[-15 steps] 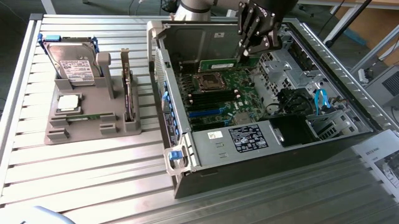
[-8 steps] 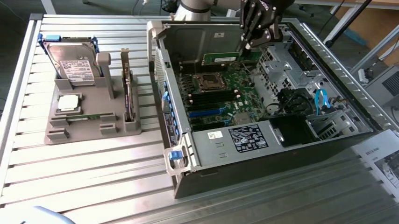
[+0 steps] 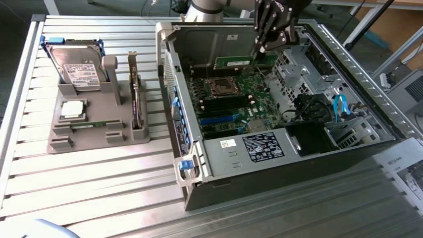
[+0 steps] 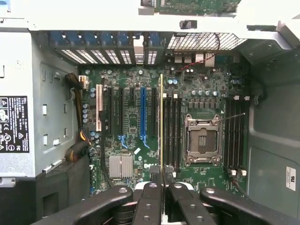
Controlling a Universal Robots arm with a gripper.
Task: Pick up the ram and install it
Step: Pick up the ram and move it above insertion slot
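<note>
Over the open steel case (image 3: 205, 39), with its green motherboard (image 3: 231, 101) and square metal-framed socket (image 3: 223, 88), the black gripper (image 3: 268, 49) is clamped off-centre on the ram (image 3: 235, 62), a thin flat green stick. From the wrist view the ram (image 4: 161, 122) is edge-on, a yellowish line beside the long black slots (image 4: 172, 131), pinched between the fingers (image 4: 152, 187). Its chips are hidden, and whether it touches the board is unclear.
</note>
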